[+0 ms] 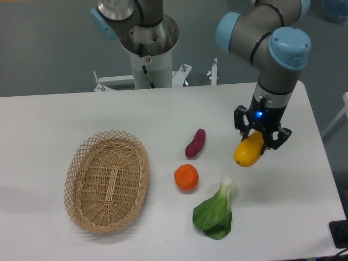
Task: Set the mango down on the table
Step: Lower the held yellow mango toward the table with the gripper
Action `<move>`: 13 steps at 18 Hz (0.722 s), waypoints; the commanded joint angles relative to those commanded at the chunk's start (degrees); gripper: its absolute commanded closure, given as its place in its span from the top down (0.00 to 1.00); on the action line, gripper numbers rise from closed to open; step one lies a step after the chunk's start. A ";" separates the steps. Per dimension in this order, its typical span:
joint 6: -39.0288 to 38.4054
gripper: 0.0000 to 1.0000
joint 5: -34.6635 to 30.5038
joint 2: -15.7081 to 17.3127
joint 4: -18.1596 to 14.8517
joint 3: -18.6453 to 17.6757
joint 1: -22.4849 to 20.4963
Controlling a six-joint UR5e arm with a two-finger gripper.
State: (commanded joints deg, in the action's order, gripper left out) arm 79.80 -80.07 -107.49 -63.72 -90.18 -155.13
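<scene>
Your gripper (260, 142) is clamped on the mango (249, 151), which hangs above the right side of the counter (163, 114), right of the sweet potato (196, 143), so you are mid-placement: lower it onto bare surface, then release.

White table (65, 114) with rounded corners, oval wicker basket (107, 180) at left, purple-red sweet potato (196, 143) near centre, round orange (186, 177) just below it, leafy green vegetable (216, 212) toward the front.
</scene>
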 joint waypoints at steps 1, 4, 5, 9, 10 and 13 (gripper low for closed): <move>0.00 0.46 0.00 0.00 0.09 -0.09 0.09; 0.00 0.46 0.00 0.00 0.18 -0.70 0.09; 0.09 0.46 -0.09 0.00 0.26 -0.88 0.00; 1.58 0.46 -0.18 -0.17 1.40 -2.81 0.09; 1.67 0.46 -0.26 -0.18 2.02 -3.68 0.09; 3.59 0.46 -0.53 -0.09 5.96 -7.63 -0.09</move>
State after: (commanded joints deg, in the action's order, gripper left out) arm 83.40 -80.59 -107.58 -57.76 -97.81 -155.21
